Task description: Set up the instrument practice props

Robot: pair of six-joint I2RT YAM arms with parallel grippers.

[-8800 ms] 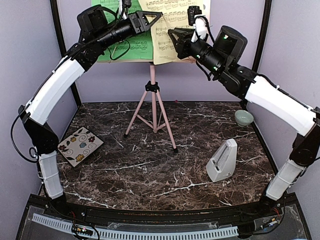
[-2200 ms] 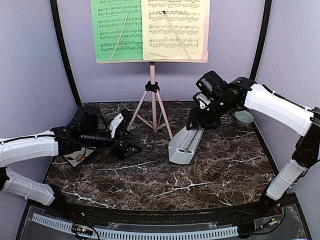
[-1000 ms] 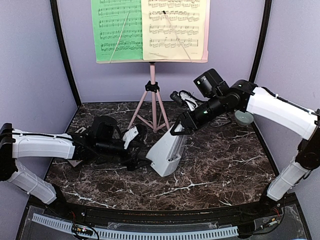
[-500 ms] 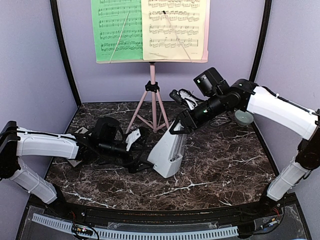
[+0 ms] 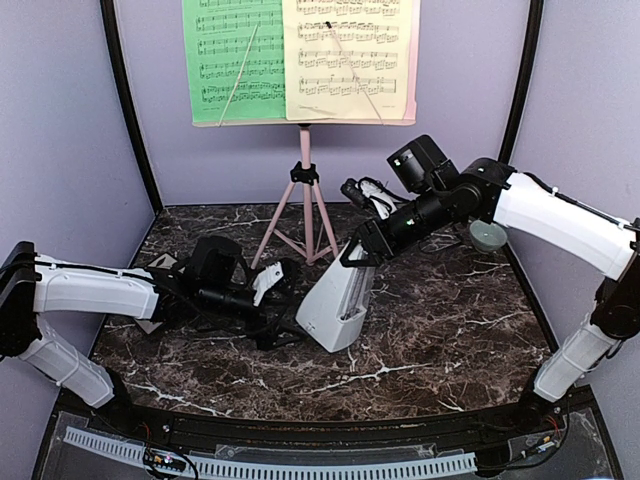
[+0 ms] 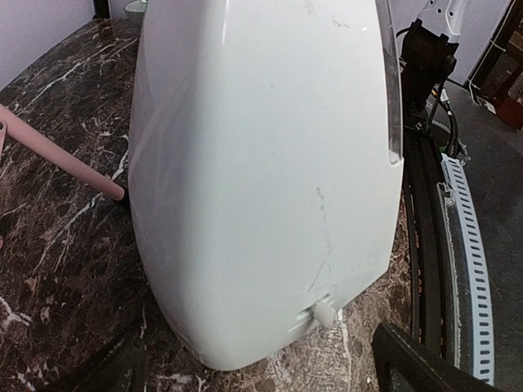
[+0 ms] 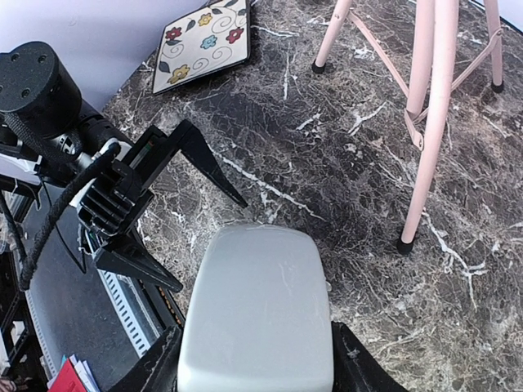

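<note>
Light-grey metronome (image 5: pixel 338 305) is held tilted above the marble table (image 5: pixel 430 350) near the pink music stand (image 5: pixel 305 195), top pinched by the right gripper (image 5: pixel 361 251), left gripper (image 5: pixel 291 306) spread wide beside its base: ease it upright and down until the base sits flat, then let go slowly

Music stand (image 5: pixel 306 190) stood at rear centre of the bench (image 5: pixel 450 340). On its desk, left music sheet (image 5: pixel 232 60) sat beside right music sheet (image 5: pixel 350 60). Metronome (image 5: pixel 335 305) stood mid-bench, before the stand's legs. Floral tile (image 7: pixel 200 45) lay near the left edge, bowl (image 5: pixel 487 235) near the right rear corner.
</note>
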